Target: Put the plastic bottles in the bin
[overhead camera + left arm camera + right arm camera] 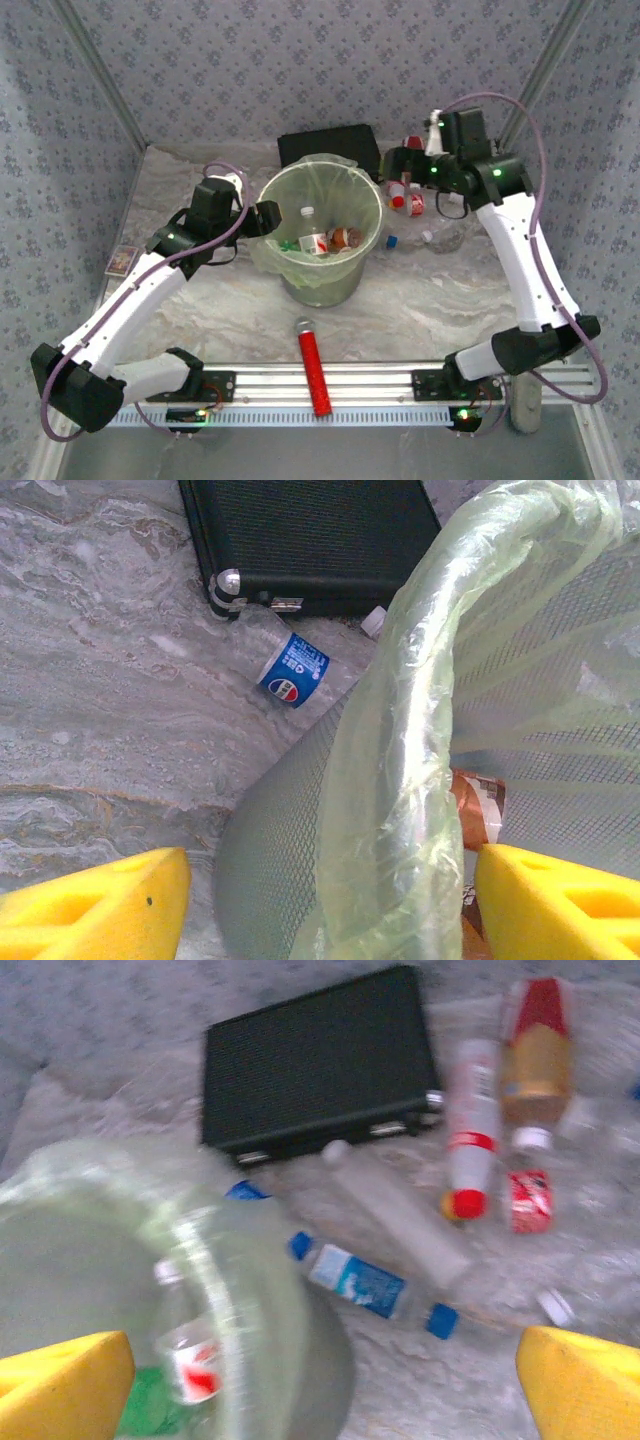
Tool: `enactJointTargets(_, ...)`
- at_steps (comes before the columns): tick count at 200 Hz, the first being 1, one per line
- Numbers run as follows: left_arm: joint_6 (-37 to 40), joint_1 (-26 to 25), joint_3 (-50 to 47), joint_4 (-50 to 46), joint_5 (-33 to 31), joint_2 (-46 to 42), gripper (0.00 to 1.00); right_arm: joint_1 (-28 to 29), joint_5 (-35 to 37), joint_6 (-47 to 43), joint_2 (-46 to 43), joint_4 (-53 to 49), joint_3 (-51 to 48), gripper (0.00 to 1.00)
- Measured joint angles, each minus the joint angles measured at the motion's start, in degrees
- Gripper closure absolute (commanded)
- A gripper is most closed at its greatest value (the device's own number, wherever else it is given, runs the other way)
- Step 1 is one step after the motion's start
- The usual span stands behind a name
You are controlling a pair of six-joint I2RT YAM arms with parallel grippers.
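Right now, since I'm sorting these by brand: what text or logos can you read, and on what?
No words can be read.
Clear bottle by the black case: blue label, round red-white-blue emblem, lettering too small.
Red-capped bottle and blue-capped bottle: labels blurred.

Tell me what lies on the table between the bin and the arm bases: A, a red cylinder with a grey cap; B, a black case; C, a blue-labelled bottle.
A: in the top view the red cylinder lies just in front of the bin, toward the arm bases.
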Motion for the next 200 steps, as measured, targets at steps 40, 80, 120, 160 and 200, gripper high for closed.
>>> enactJointTargets(40,0.0,0.0,-0.04,0.0,0.0,-0.04,0.25,-17.64,-4.22,4.66,-0.09,5.11,-12.04,0.01)
enactJointTargets(80,-0.02,0.0,-0.04,0.0,0.02,-0.04,0.25,-27.34,-7.96,7.17,3.93,12.46,-19.54,0.06)
enactJointTargets(120,-0.02,0.0,-0.04,0.02,0.02,-0.04,0.25,-30.64,-10.34,9.49,11.8,19.91,-22.51,0.1)
enactJointTargets(160,-0.02,0.0,-0.04,0.0,0.02,-0.04,0.25,-30.91,-10.78,11.87,18.58,26.1,-24.35,0.1)
enactJointTargets(200,0.0,0.17,-0.04,0.0,0.02,-0.04,0.25,-31.34,-10.95,14.23,23.85,29.83,-25.27,0.1)
